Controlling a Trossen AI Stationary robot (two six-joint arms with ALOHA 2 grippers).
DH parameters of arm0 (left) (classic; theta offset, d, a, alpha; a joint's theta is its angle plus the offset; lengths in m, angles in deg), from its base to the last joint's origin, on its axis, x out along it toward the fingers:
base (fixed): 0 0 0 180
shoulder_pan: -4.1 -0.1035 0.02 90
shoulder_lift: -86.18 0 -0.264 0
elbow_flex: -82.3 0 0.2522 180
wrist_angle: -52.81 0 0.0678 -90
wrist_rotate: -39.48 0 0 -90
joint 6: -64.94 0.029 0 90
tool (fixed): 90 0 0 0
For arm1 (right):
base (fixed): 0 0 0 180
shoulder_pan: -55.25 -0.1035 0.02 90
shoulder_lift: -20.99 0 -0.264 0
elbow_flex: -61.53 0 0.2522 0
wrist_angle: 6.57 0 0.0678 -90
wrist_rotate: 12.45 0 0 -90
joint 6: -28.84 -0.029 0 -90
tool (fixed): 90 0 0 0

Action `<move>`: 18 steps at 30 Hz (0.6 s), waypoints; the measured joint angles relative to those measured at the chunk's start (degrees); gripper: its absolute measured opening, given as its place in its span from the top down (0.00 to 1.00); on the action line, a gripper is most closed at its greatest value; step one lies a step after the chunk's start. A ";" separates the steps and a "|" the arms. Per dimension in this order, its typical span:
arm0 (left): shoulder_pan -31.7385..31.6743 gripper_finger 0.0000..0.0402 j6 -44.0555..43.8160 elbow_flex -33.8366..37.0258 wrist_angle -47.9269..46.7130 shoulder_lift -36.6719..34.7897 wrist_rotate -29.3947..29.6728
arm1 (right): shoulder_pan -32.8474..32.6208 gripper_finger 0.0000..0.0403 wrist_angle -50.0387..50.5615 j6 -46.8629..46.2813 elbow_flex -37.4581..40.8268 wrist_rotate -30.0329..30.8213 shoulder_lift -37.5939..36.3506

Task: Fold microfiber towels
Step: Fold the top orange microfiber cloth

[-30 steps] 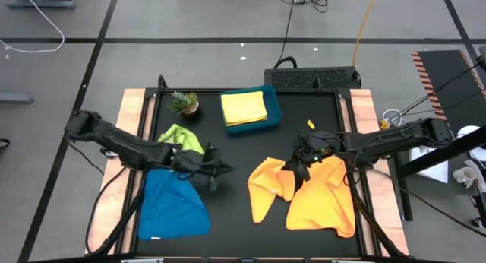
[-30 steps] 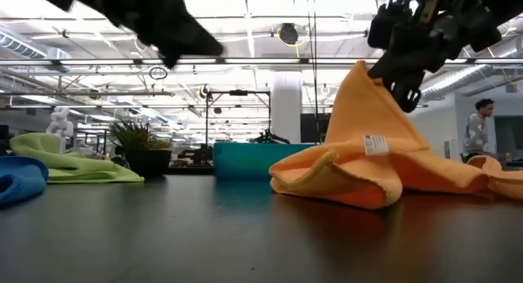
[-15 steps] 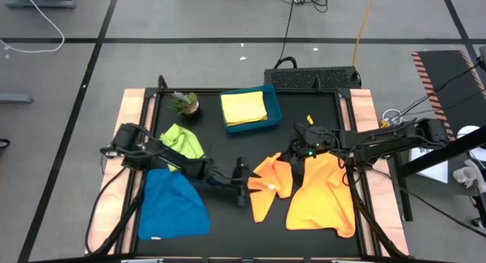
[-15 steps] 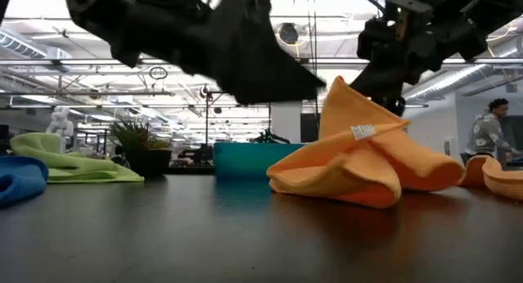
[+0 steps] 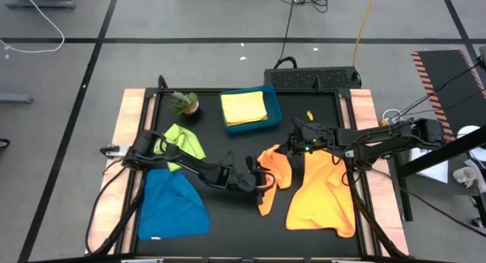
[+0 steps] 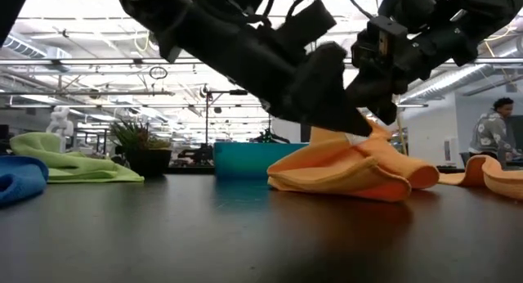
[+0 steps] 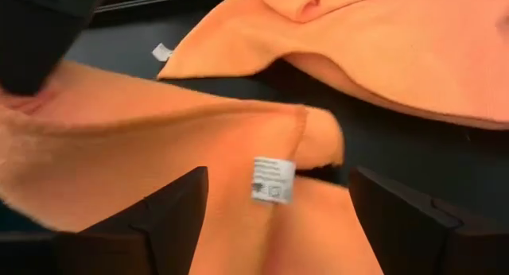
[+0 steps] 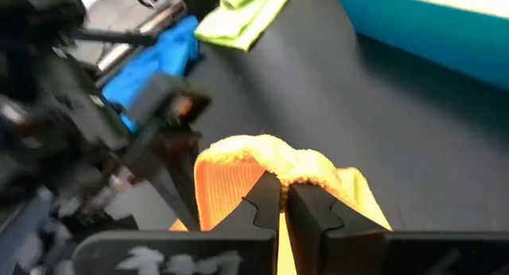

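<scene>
Spread on the black table [image 5: 228, 217], near its right side: two orange towels [image 5: 323, 194], soft, light, limp, likely best pinched at corners or hems. Right gripper [image 8: 282, 197] clamped on a raised fold of the smaller one [image 5: 269, 175]; left gripper [image 5: 262, 179] wide open at its edge. In the left wrist view: a white label [image 7: 272, 180]

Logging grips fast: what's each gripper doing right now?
Left gripper: open, straddling the orange towel's edge.
Right gripper: shut on that orange towel.
</scene>
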 joint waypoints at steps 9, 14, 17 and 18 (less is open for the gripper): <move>-0.01 0.39 0.50 -0.45 0.04 1.33 3.67 | 0.60 1.00 -0.57 0.60 0.00 1.07 0.26; -0.73 0.50 0.78 -0.43 -0.79 1.33 5.03 | 0.60 1.00 -0.79 0.89 0.00 1.07 0.24; -1.26 0.58 1.38 -0.43 -0.75 1.33 5.02 | 0.60 1.00 -0.83 1.02 0.00 1.07 0.24; -1.45 0.60 1.57 -0.43 -0.87 1.33 4.95 | 0.60 1.00 -0.85 1.02 0.00 1.07 0.24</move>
